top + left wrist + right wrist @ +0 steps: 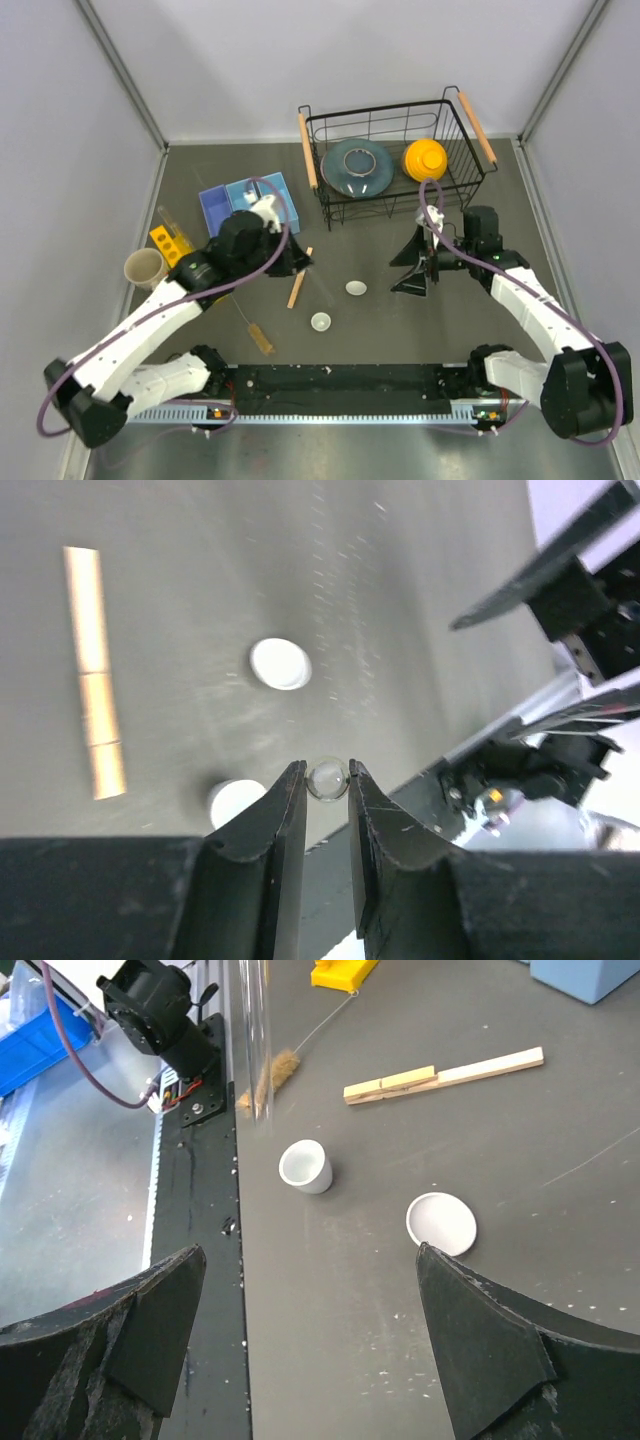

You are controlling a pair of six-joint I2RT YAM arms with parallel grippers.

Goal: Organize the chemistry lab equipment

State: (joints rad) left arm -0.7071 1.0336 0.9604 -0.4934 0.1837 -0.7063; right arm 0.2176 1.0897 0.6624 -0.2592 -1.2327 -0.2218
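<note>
My left gripper (327, 776) is shut on a clear glass tube (327, 779), seen end-on between the fingertips. In the top view this gripper (295, 262) hangs above the table beside the blue bins. The tube shows as a clear upright rod in the right wrist view (253, 1040). A tan wooden stick (298, 280), a flat white dish (356, 288), a small white cup-shaped dish (320, 321) and a wire brush with amber bristles (257, 336) lie on the table. My right gripper (412, 268) is wide open and empty, just right of the flat dish (441, 1223).
Light-blue bins (245, 200) stand at the back left, with a yellow rack (170, 243) and a beige cup (145, 267) to their left. A black wire basket (330, 205) at the back holds a blue-grey plate (357, 167) and a yellow bowl (425, 158).
</note>
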